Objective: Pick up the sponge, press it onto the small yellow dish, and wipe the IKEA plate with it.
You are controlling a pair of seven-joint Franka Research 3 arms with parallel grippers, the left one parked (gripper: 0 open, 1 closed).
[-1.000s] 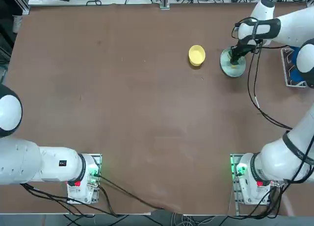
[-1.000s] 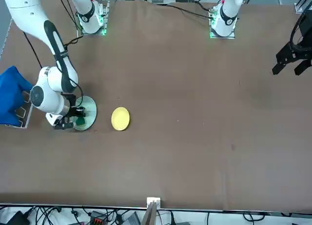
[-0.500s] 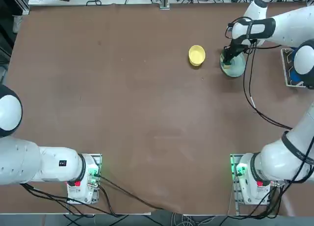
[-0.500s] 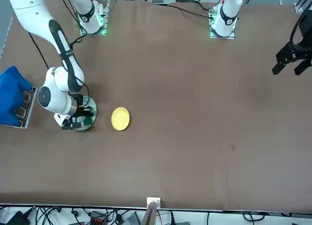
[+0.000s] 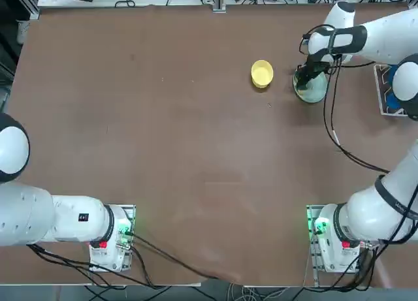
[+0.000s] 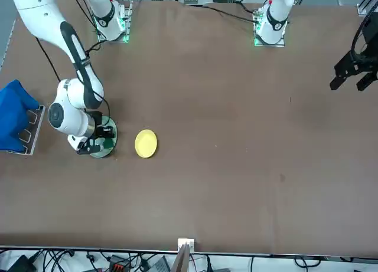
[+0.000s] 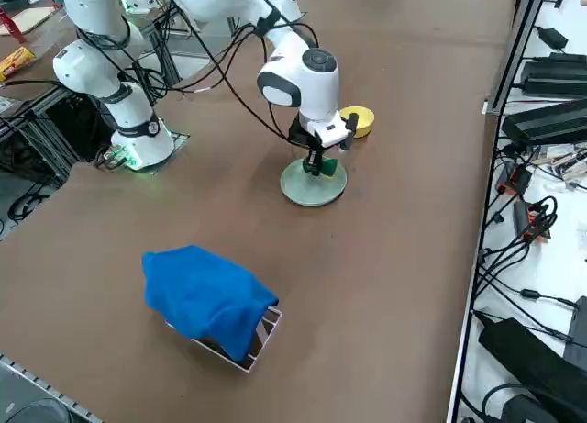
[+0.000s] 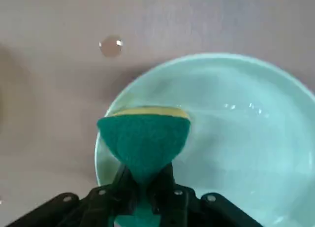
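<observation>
My right gripper (image 8: 144, 180) is shut on the sponge (image 8: 143, 138), dark green over a thin yellow layer, squeezed between its fingers. The sponge rests inside the pale mint IKEA plate (image 8: 236, 138), close to the rim. From overhead the gripper (image 5: 304, 77) sits over the plate (image 5: 313, 91) on its side nearest the small yellow dish (image 5: 262, 73). In the front view the gripper (image 6: 96, 141) is on the plate (image 6: 108, 145), with the yellow dish (image 6: 146, 143) beside it. The right side view shows the sponge (image 7: 316, 168) on the plate (image 7: 313, 184), and the dish (image 7: 359, 120) beyond.
A blue cloth (image 7: 206, 297) lies over a small rack at the table's right edge, also seen as the blue cloth (image 6: 13, 114) in the front view. A black cable (image 5: 333, 128) hangs from the arm over the table.
The gripper with the sponge has slid across the plate toward the yellow dish, from the plate's middle to its edge nearest the dish. It stays shut on the sponge.
</observation>
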